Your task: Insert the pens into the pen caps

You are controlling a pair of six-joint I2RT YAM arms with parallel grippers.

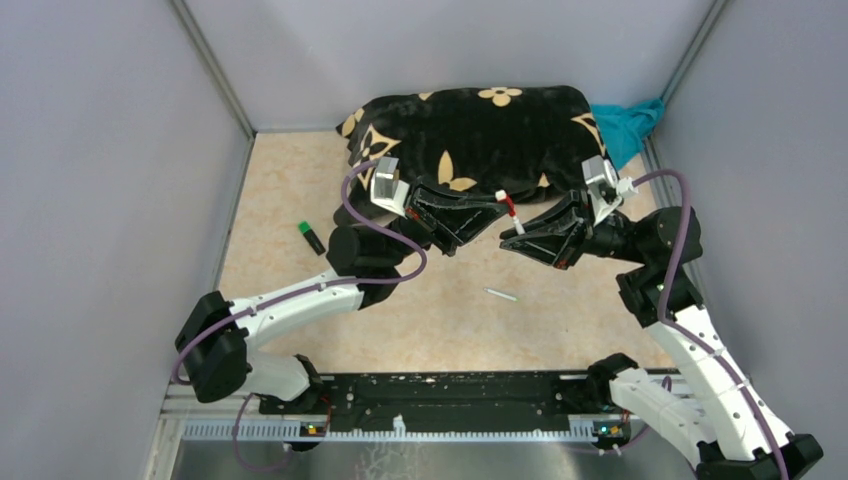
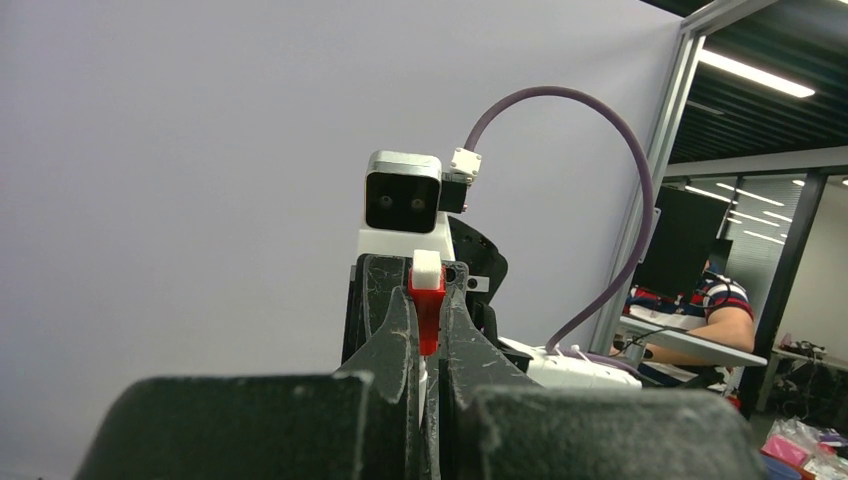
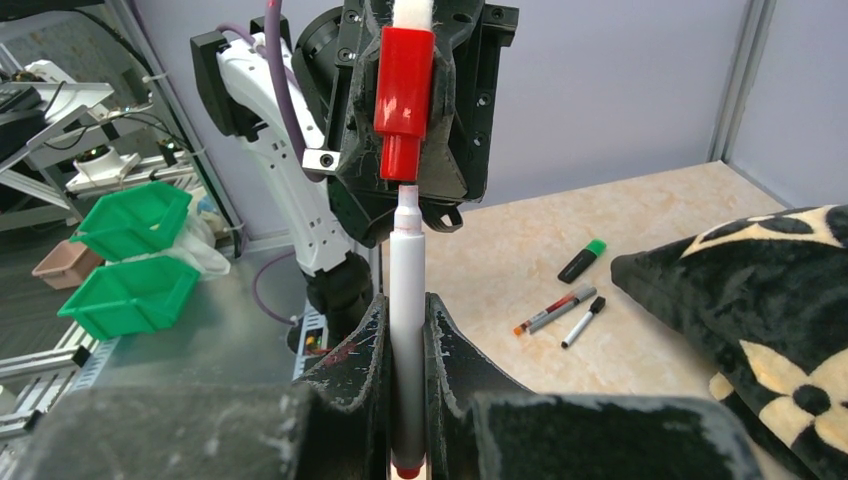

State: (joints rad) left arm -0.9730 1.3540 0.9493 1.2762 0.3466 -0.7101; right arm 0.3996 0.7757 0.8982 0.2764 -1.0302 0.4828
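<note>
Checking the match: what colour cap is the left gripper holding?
Red; the cap shows best in the right wrist view.

Top camera looks down on the counter (image 1: 450, 320). Close wrist cameras look along left claw (image 2: 428, 300) and right claw (image 3: 405, 310), facing each other.

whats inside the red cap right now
The tip of the white pen meets the mouth of the red cap; anything deeper is hidden by its wall.

White arm links (image 1: 290, 300), blk joints (image 1: 357, 250), purple cables (image 1: 347, 197), blk jaws, silver wrist cams (image 1: 386, 178).
</note>
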